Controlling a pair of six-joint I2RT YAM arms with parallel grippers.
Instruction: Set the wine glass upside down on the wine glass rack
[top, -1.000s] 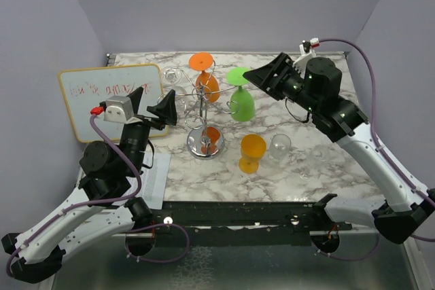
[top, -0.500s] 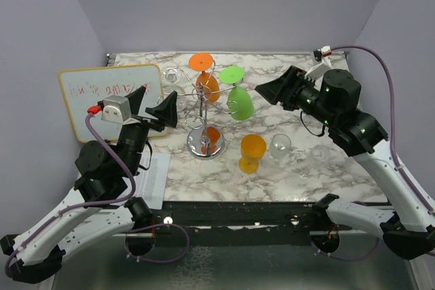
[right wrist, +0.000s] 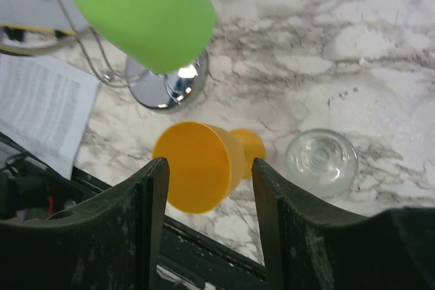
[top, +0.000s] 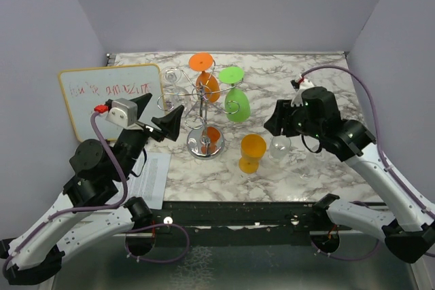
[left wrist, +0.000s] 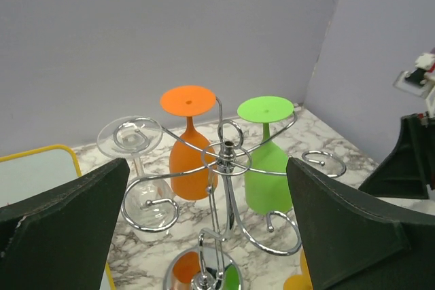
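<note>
**Two grippers spread, amber glass off the rack**

Grey-veined marble tabletop (top: pixel 285 66) carries the shiny chrome wire rack with a mirrored disc base (top: pixel 201 117). An orange plastic wine glass (left wrist: pixel 190 168), a lime-green plastic wine glass (left wrist: pixel 267 168) and a clear hanging wine glass (left wrist: pixel 146 208) are upside down on its curled arms. The clear one reads most plainly from the left wrist. The yellow-orange plastic wine glass (top: pixel 253 147) sits on the marble just right of the rack's base, with a clear glass on the table (top: pixel 279 146) beside it. The right wrist view shows the right gripper (right wrist: pixel 209 164) above the yellow-orange glass, fingers apart and empty. The left gripper (left wrist: pixel 207 164) faces the rack, fingers spread wide, holding nothing. The overhead view shows the white dry-erase board (top: pixel 109 96) at the left.
</note>
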